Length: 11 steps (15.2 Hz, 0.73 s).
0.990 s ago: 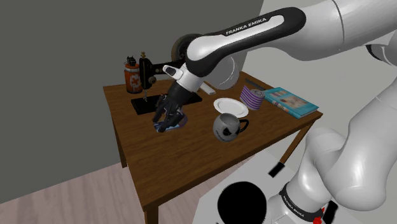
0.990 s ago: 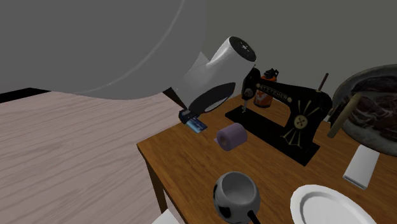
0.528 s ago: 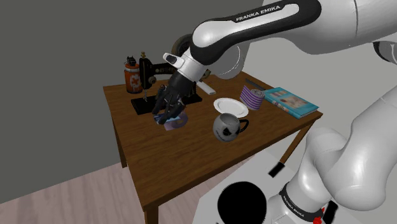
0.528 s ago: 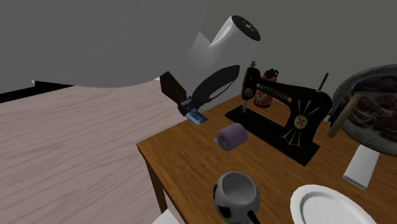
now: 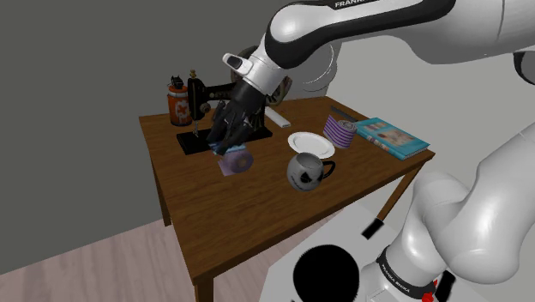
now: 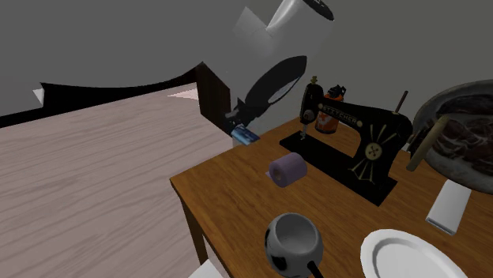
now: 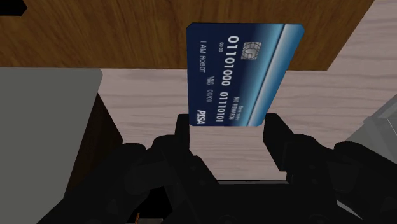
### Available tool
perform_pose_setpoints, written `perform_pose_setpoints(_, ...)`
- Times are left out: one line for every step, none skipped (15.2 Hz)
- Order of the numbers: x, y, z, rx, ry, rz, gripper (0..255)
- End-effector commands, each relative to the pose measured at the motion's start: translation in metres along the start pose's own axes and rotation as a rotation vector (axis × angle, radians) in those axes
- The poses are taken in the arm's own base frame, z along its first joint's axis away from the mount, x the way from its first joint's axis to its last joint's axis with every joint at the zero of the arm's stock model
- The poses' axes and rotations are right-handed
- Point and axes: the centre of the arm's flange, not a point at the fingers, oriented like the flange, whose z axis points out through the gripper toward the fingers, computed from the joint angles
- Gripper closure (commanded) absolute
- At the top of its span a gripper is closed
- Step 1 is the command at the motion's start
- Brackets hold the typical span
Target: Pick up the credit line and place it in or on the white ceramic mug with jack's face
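My pincer (image 5: 225, 141) was closed on the card (image 5: 215, 152), and I held it in the air, clear of the table (image 5: 214, 223). In the wrist view my two black fingers (image 7: 183, 135) pressed on the card's (image 7: 236, 73) long edges near one end, one finger on each side. Most of the card stood out past my fingertips. It was dark blue with white numbers, a chip and the words "I AM ROBOT". Beyond the card I saw the brown table (image 7: 127, 32) and, past its edge, the pale floor (image 7: 146, 95).

In the shoulder view a purple spool (image 5: 237, 162) lay on the table just below my pincer, close to the card's lower end. I could not tell whether the two touched. The black sewing machine (image 5: 206, 96) stood behind my pincer, with an orange can (image 5: 177, 103) beside it. The mug (image 5: 304, 172), pale grey with dark markings on it, stood on the table well apart from my pincer, on the side nearer my stand. A white plate (image 5: 310, 143) lay just beyond the mug.

In the second exterior view my pincer (image 6: 237, 125) hung near the table's (image 6: 229, 197) far corner with the card (image 6: 246, 135) tilted at its tip. The spool (image 6: 287, 168) and the mug (image 6: 292, 243) both sat lower on the table, with the mug the farther of the two from me. The mug's mouth faced up.
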Motion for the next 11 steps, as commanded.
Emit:
perform_pose_setpoints(-0.014,-0.007,-0.013,0.0,0.0,0.0,255)
perform_pose_setpoints(-0.024,-0.01,-0.021,0.0,0.0,0.0,255)
perform_pose_setpoints(-0.034,-0.014,-0.029,0.0,0.0,0.0,255)
perform_pose_setpoints(-0.044,-0.018,-0.036,0.0,0.0,0.0,255)
perform_pose_setpoints(-0.054,-0.021,-0.044,0.0,0.0,0.0,255)
perform_pose_setpoints(-0.064,-0.025,-0.052,0.0,0.0,0.0,255)
perform_pose_setpoints(-0.075,-0.028,-0.059,0.0,0.0,0.0,255)
perform_pose_setpoints(-0.085,-0.032,-0.067,0.0,0.0,0.0,255)
perform_pose_setpoints(-0.095,-0.036,-0.075,0.0,0.0,0.0,255)
perform_pose_setpoints(-0.105,-0.039,-0.082,0.0,0.0,0.0,255)
perform_pose_setpoints(-0.115,-0.043,-0.09,0.0,0.0,0.0,255)
